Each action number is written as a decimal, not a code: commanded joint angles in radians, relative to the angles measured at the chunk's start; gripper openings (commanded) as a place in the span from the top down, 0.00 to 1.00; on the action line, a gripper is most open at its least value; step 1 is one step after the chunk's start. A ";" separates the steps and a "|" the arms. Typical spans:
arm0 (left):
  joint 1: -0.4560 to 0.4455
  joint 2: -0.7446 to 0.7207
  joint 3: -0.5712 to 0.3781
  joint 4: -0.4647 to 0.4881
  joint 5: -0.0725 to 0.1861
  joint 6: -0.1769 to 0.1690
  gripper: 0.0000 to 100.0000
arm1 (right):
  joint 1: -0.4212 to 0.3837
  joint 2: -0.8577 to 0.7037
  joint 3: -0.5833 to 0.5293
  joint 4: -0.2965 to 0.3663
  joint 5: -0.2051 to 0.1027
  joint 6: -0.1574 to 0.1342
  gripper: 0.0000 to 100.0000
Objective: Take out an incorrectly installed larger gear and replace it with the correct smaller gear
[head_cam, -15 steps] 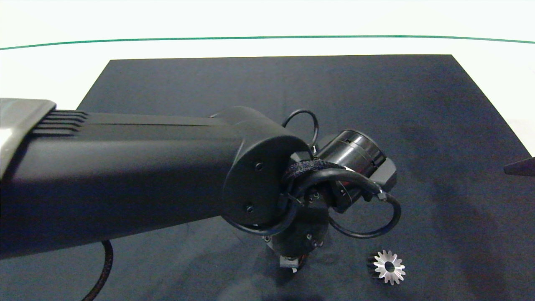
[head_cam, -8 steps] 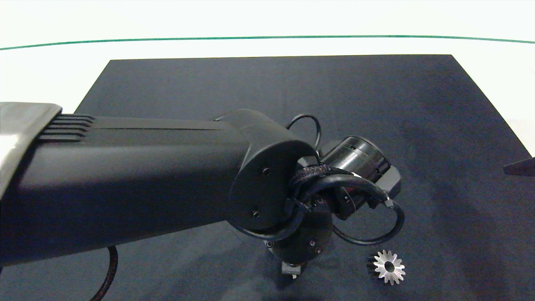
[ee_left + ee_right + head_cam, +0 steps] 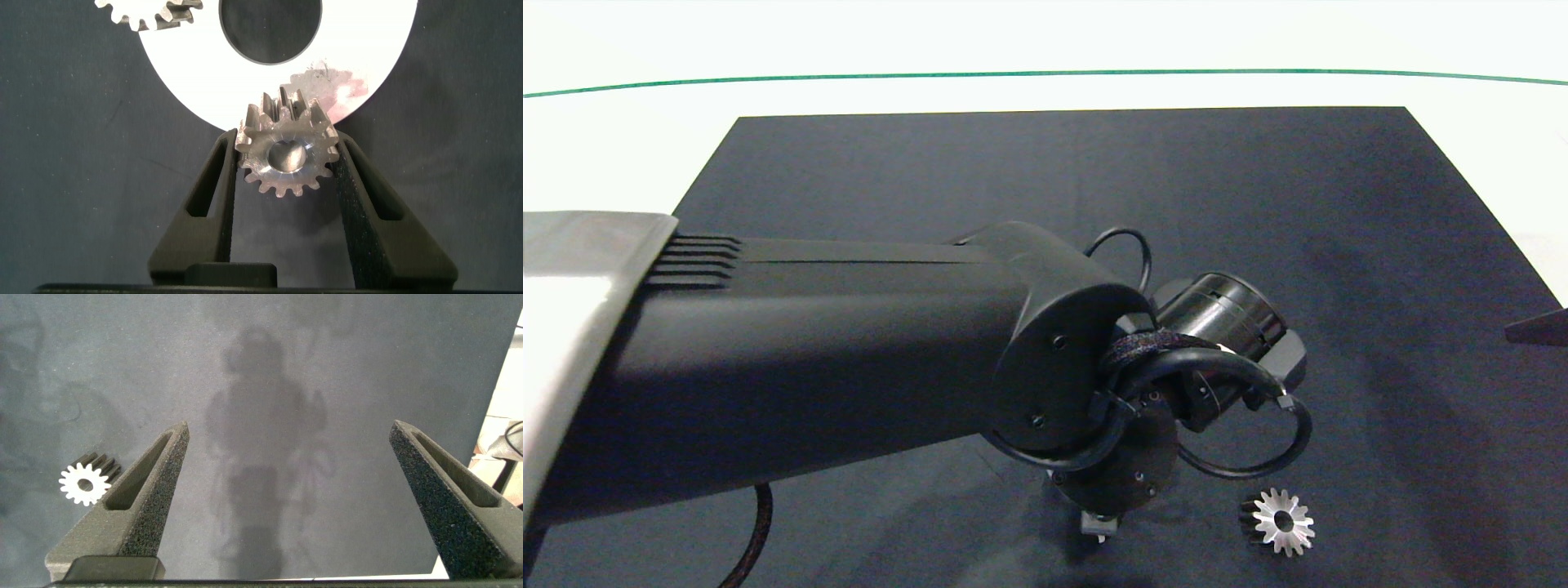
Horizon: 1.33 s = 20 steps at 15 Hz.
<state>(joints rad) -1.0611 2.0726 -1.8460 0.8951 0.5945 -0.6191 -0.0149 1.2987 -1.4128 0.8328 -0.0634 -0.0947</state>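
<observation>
Three gears show — one [image 3: 288,155] held over a white ring plate [image 3: 196,73], one [image 3: 151,12] at its edge, one [image 3: 1282,521] lying alone on one dark mat [image 3: 1045,171].

The left arm [image 3: 792,367] reaches in low from the left edge, its wrist bent steeply downward so the left end effector [image 3: 286,159] points at the worktop, its two fingers [image 3: 214,188] clamped against the sides of a small gear. The right end effector [image 3: 286,498] hangs well apart at the right edge, its fingers [image 3: 151,498] spread wide with nothing between them.
</observation>
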 commanded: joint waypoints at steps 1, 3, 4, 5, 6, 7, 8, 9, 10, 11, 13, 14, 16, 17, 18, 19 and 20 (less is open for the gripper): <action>-0.002 0.008 0.004 0.007 0.002 -0.016 0.72 | 0.000 0.004 0.000 0.005 -0.001 0.000 0.00; -0.004 0.008 0.001 0.007 0.002 -0.016 0.72 | 0.000 0.005 0.000 0.005 -0.001 0.000 0.00; -0.004 0.006 0.001 0.007 0.002 -0.016 0.72 | 0.000 0.005 0.000 0.005 -0.001 -0.002 0.00; -0.004 0.006 0.001 0.007 0.002 -0.016 0.72 | 0.000 0.005 0.000 0.005 -0.001 -0.002 0.00; -0.004 0.008 0.001 0.007 0.002 -0.016 0.72 | 0.000 0.005 0.000 0.005 0.001 -0.002 0.00; -0.004 0.011 0.001 0.005 0.002 -0.016 0.72 | -0.002 0.005 0.000 0.005 0.001 -0.002 0.00; -0.004 0.014 -0.001 0.005 0.002 -0.016 0.72 | -0.002 0.007 0.000 0.003 0.002 -0.003 0.00; -0.004 0.015 -0.002 0.005 0.002 -0.016 0.72 | -0.004 0.005 0.000 0.005 0.002 -0.008 0.00; -0.005 0.015 -0.002 0.005 0.002 -0.016 0.72 | -0.004 0.005 0.000 0.005 0.004 -0.008 0.00; -0.005 0.015 -0.002 0.004 0.002 -0.016 0.72 | -0.004 0.004 0.000 0.005 0.004 -0.008 0.00; -0.005 0.017 -0.002 0.001 0.002 -0.016 0.72 | -0.004 0.004 0.000 0.005 0.004 -0.008 0.00; -0.004 0.017 -0.004 -0.001 0.002 -0.016 0.72 | -0.004 0.004 0.000 0.005 0.004 -0.008 0.00; -0.002 0.021 -0.004 -0.001 0.002 -0.017 0.72 | -0.004 0.004 0.000 0.005 0.004 -0.008 0.00; -0.002 0.021 -0.004 -0.001 0.002 -0.017 0.72 | -0.004 0.004 0.000 0.005 0.004 -0.008 0.00; -0.002 0.023 -0.007 -0.001 0.002 -0.016 0.72 | -0.004 0.004 0.000 0.005 0.004 -0.008 0.00; -0.002 0.024 -0.012 0.001 0.002 -0.017 0.72 | -0.004 0.004 0.000 0.005 0.004 -0.008 0.00; -0.002 0.027 -0.015 0.001 0.002 -0.017 0.00 | -0.004 0.004 0.000 0.005 0.004 -0.008 0.00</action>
<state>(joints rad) -1.0632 2.0979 -1.8579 0.8915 0.5921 -0.6326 -0.0183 1.3006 -1.4128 0.8328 -0.0591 -0.1019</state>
